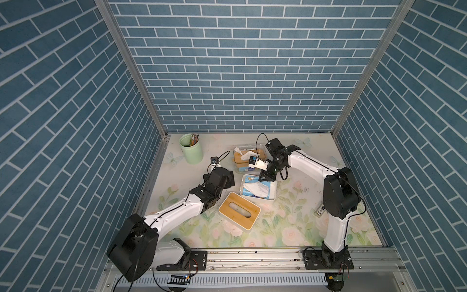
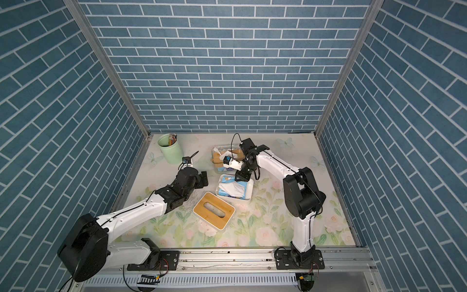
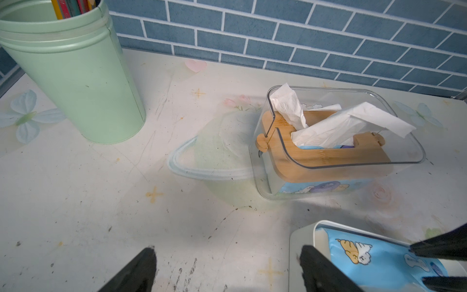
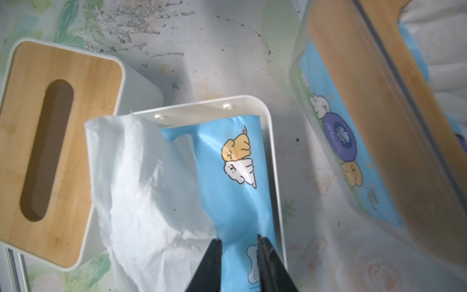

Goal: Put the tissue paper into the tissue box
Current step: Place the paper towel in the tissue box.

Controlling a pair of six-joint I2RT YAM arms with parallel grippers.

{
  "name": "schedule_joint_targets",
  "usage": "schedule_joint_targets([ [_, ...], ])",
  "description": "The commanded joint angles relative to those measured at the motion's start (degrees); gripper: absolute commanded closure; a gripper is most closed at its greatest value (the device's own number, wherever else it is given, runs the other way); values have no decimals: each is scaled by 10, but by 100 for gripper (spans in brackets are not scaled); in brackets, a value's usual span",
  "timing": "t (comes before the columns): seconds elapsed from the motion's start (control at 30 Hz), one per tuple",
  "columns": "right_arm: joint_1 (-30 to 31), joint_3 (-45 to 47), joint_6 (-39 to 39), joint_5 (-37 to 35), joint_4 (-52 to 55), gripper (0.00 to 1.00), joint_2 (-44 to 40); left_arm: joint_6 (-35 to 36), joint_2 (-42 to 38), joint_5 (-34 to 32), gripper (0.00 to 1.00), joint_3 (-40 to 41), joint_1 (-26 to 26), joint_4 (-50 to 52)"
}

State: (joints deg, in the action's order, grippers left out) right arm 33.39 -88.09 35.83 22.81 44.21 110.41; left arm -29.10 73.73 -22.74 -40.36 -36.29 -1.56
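The tissue paper, a blue pack with cartoon animals [image 1: 255,191] [image 2: 232,190] [image 4: 237,164], lies inside the white tissue box base [image 1: 275,189] [image 2: 250,192] [image 4: 273,141]. A crumpled white sheet [image 4: 141,189] sticks out of the pack's top. My right gripper [image 1: 265,179] [image 2: 241,178] [image 4: 239,239] hangs over the far end of the pack, its jaws a little apart astride a ridge of blue wrapper. The left gripper [image 1: 228,180] [image 2: 203,178] [image 3: 227,255] stands open over bare table just left of the box, holding nothing.
The box's bamboo-topped lid [image 1: 238,213] [image 2: 214,211] [image 4: 50,141] lies beside the base, toward the front. A clear tissue holder with a bamboo plate [image 1: 249,158] [image 3: 328,151] stands behind. A green cup of pencils [image 1: 191,150] [image 3: 75,75] is at the back left.
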Motion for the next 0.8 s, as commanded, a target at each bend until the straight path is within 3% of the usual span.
schedule_joint_targets([
  [0.0,2,35,-55,-22,-33,64,-49,9,8,15,7,-10,3,-3],
  [0.2,2,157,-163,-23,-135,49,-171,23,12,90,10,-6,0,-26],
  [0.4,28,266,-258,-51,-220,29,-272,33,6,112,10,6,-2,-21],
  [0.6,75,313,-300,-157,-277,20,-277,22,8,104,11,17,-2,-14],
  [0.77,104,314,-306,-211,-286,18,-238,21,8,98,10,19,-2,-12],
])
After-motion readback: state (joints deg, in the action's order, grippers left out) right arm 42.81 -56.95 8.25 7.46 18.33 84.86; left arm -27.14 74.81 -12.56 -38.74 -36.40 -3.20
